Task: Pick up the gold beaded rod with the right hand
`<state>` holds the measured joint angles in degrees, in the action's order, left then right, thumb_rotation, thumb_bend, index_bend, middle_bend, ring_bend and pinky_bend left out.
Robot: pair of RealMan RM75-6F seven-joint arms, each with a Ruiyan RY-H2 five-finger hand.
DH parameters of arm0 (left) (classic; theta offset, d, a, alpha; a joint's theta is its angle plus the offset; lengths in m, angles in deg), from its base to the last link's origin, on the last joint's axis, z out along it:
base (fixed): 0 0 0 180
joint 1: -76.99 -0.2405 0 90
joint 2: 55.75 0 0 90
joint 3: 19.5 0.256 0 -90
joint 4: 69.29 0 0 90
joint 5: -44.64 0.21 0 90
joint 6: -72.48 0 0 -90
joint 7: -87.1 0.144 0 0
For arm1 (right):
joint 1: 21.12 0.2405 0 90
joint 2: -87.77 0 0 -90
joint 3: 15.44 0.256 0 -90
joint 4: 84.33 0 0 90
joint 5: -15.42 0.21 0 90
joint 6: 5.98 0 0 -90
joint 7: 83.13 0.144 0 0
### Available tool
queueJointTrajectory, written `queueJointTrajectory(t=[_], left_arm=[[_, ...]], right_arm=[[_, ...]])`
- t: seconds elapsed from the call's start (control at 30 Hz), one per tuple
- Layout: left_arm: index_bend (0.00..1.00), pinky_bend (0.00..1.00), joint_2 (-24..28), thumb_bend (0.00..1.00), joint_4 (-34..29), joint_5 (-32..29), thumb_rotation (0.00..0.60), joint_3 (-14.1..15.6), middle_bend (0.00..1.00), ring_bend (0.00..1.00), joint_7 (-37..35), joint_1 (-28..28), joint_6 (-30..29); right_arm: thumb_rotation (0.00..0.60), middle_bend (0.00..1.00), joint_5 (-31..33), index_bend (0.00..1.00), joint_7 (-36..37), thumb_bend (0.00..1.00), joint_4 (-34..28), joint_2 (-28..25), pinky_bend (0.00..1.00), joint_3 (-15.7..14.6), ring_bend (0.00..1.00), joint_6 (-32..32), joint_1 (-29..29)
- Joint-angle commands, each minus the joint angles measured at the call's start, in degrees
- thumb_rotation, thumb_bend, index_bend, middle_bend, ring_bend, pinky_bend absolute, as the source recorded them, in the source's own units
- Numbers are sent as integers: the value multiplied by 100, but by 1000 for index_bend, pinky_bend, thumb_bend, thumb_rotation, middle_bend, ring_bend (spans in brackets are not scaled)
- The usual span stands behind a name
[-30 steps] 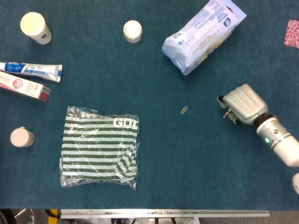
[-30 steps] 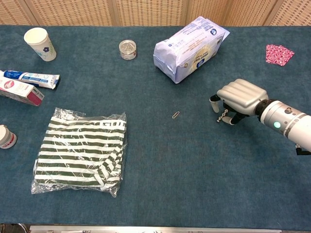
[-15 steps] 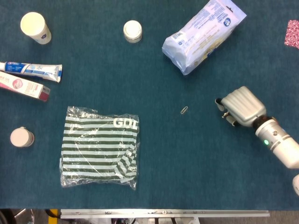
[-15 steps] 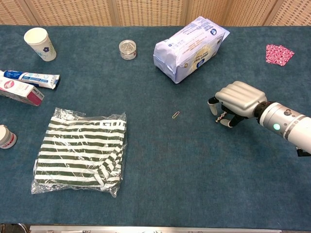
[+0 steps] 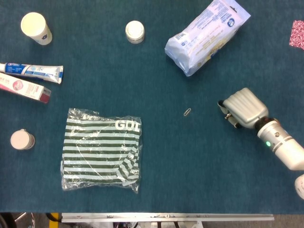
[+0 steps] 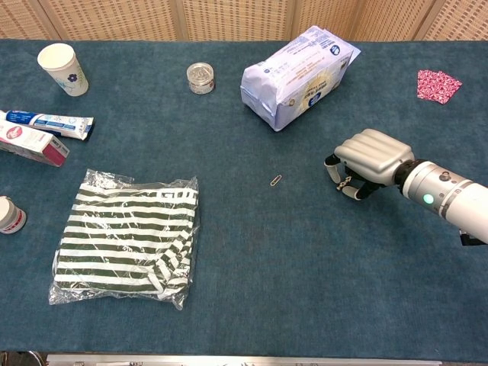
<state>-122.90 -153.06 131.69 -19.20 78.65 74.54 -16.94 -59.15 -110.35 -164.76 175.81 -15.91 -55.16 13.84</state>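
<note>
My right hand [image 6: 368, 158] [image 5: 243, 108] hovers over the right side of the table, knuckles up and fingers curled under. A short piece of the gold beaded rod [image 6: 347, 183] [image 5: 229, 114] pokes out beneath the fingers, pinched in the hand; the rest of it is hidden under the palm. The left hand shows in neither view.
A small paper clip [image 6: 275, 181] lies left of the hand. A white-blue packet [image 6: 299, 65] lies behind it, and a pink patterned cloth [image 6: 438, 85] at the far right. A bagged striped shirt [image 6: 126, 236], toothpaste boxes [image 6: 42, 133], a paper cup [image 6: 62, 68] and small jars [image 6: 200, 78] occupy the left half.
My right hand has shifted a little to the left, toward the table's middle, with the beaded rod still under its fingers. Nothing else has moved.
</note>
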Motion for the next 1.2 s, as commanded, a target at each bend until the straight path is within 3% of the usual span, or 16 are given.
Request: queueJointTrajectory(t=[0.03, 0.33, 0.57, 0.87, 1.2], left_arm=[[77, 98, 1, 241, -1, -2, 600, -3, 100, 69, -4, -5, -8], [77, 97, -5, 241, 27, -10, 600, -6, 100, 69, -23, -9, -1], [77, 97, 15, 241, 18, -9, 600, -15, 100, 69, -28, -23, -29], [77, 97, 43, 241, -55, 42, 600, -3, 100, 69, 39, -38, -79], [77, 97, 88, 241, -142, 76, 600, 5, 100, 69, 98, -58, -127]], right_arm=[[600, 962, 16, 545, -3, 299, 3, 7, 1000, 2, 1000, -1, 4], [600, 962, 114, 591, -70, 313, 15, 13, 1000, 8, 1000, -11, 10], [600, 970, 33, 639, 285, 324, -279, -143, 1000, 107, 1000, -113, 9], [600, 982, 74, 674, 1242, 328, -916, -464, 1000, 353, 1000, -58, 34], [600, 985, 65, 719, 2244, 345, -1197, -407, 1000, 575, 1000, 3, 83]])
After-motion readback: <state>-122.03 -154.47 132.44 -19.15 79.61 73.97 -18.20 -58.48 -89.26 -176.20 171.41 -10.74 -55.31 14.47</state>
